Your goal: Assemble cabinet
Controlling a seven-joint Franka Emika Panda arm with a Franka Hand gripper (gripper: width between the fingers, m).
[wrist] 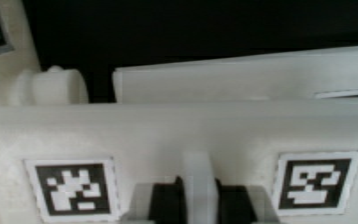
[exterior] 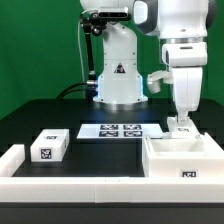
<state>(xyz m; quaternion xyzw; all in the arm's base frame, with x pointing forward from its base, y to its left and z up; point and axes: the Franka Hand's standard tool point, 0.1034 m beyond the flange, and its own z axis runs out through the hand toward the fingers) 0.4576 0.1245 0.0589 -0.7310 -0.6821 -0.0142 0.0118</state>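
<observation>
Okay, starting with the exterior view, we are watching the gripper hanging straight down over the far wall of the cabinet, which is sitting on the black table at the exterior view's right. One small drawer block is lying well apart from it at the exterior view's left, with the marker board between them and farther back. We are judging the cabinet to be stiff, hollow plastic: light for its bulk, smooth and probably slippery. It is also far too broad for these fingers to span. So we are thinking that a thin wall or a divider edge is the only place to take hold. A hold that far off centre is likely to let the box tip, so sliding it is looking safer than lifting. From this side we cannot tell how wide the fingers are standing. Switching to the wrist view, we are looking down on a tagged wall of the cabinet filling most of the picture. The two dark fingers are sitting close together, with a narrow white rib rising between them at the gripper. Nothing is hanging from them. They are squeezing that rib.
</observation>
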